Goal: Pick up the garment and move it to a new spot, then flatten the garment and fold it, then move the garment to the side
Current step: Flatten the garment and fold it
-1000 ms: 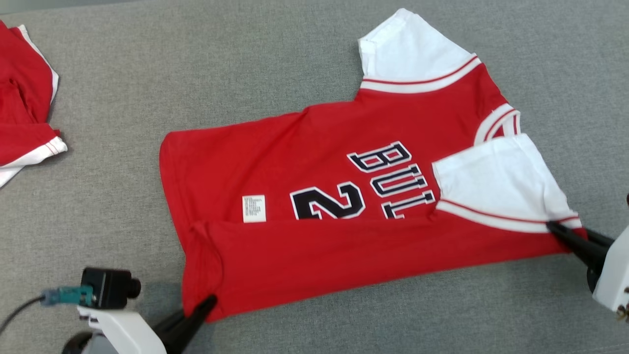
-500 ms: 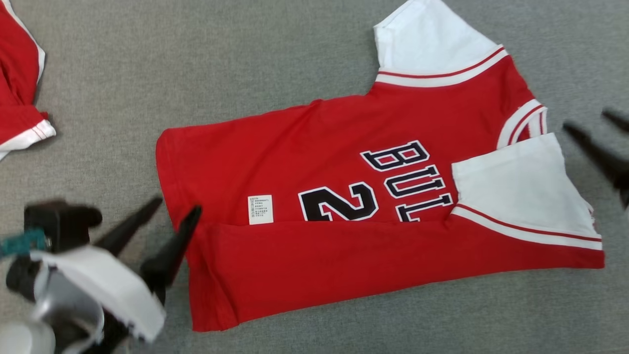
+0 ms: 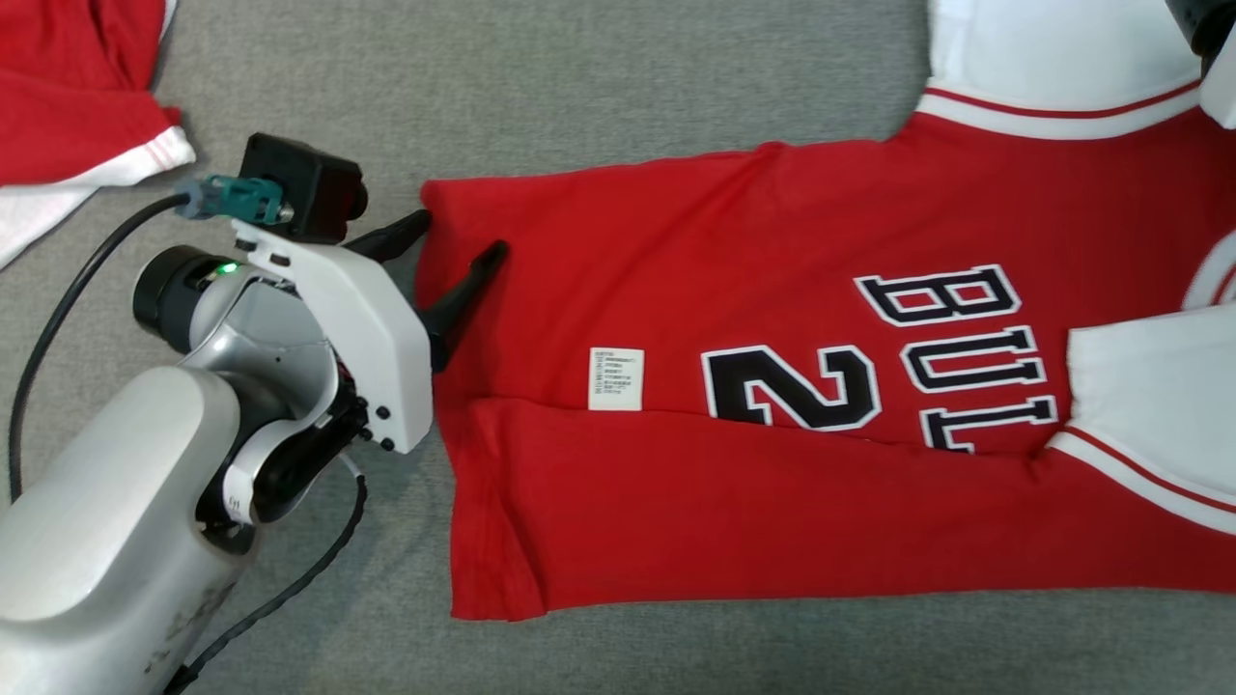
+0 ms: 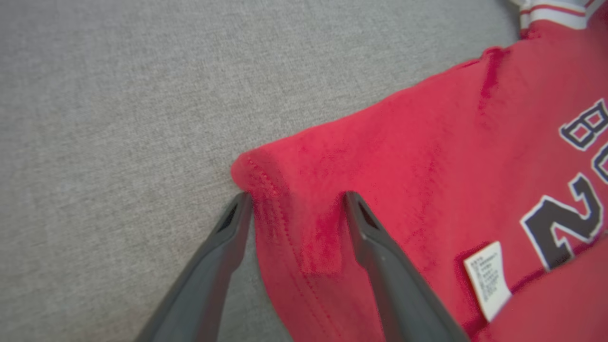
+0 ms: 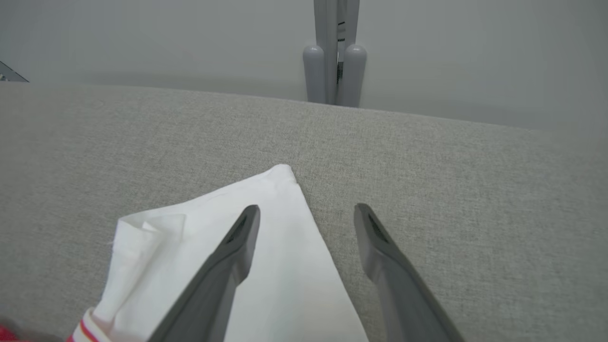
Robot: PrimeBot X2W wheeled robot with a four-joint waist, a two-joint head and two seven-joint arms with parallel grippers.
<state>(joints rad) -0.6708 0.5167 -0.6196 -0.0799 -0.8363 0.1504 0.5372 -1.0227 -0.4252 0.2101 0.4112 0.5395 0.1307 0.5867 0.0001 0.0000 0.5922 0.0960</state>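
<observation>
The garment (image 3: pixel 734 290) is a red jersey with white sleeves and dark "BUL" and "2" lettering, lying flat on the grey surface with its near long side folded over. My left gripper (image 3: pixel 462 239) (image 4: pixel 297 197) is open and straddles the hem's far corner (image 4: pixel 256 173), one finger on the grey surface and one on the red cloth. My right gripper (image 5: pixel 306 209) is open over the far white sleeve (image 5: pixel 266 237), its left finger above the sleeve's edge and its right finger above bare grey surface; its white body (image 3: pixel 1207 48) shows at the head view's top right.
Another red and white garment (image 3: pixel 77 106) lies at the far left. The grey fabric surface (image 3: pixel 628 87) spreads around the jersey. A grey post (image 5: pixel 335 57) stands behind the surface's back edge. My left arm's pale forearm (image 3: pixel 106 521) lies at the lower left.
The head camera has shifted, so the whole picture moved. My left gripper went from the hem's near corner to its far corner. My right gripper let go of the near sleeve and moved to the far sleeve.
</observation>
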